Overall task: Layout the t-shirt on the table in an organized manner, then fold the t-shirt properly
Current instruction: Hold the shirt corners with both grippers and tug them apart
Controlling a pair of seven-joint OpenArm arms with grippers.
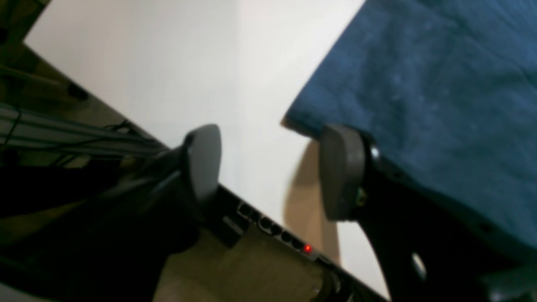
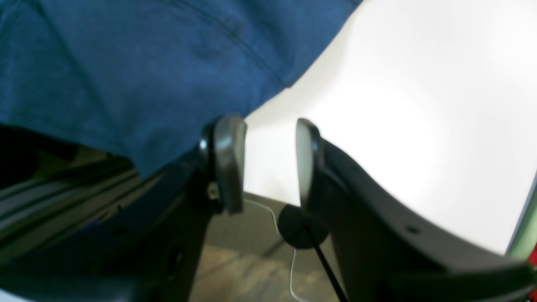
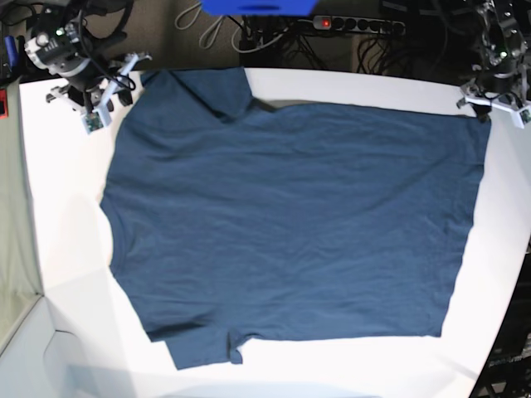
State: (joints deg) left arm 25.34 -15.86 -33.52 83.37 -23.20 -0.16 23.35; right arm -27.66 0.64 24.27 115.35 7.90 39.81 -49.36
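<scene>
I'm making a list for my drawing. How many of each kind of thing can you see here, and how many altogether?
t-shirt: 1, dark blue, spread flat
table: 1, white
left gripper: 1, jaws open, empty
right gripper: 1, jaws open, empty
power strip: 1, black, red light, behind the table
Total: 5

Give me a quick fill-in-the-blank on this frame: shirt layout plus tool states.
1. The t-shirt lies spread flat on the ____ table.
2. The left tool has its jaws apart, holding ____.
3. In the right wrist view, the gap of the right tool holds no ____.
4. The t-shirt's colour is dark ____.

Missing words: white; nothing; cloth; blue
</scene>
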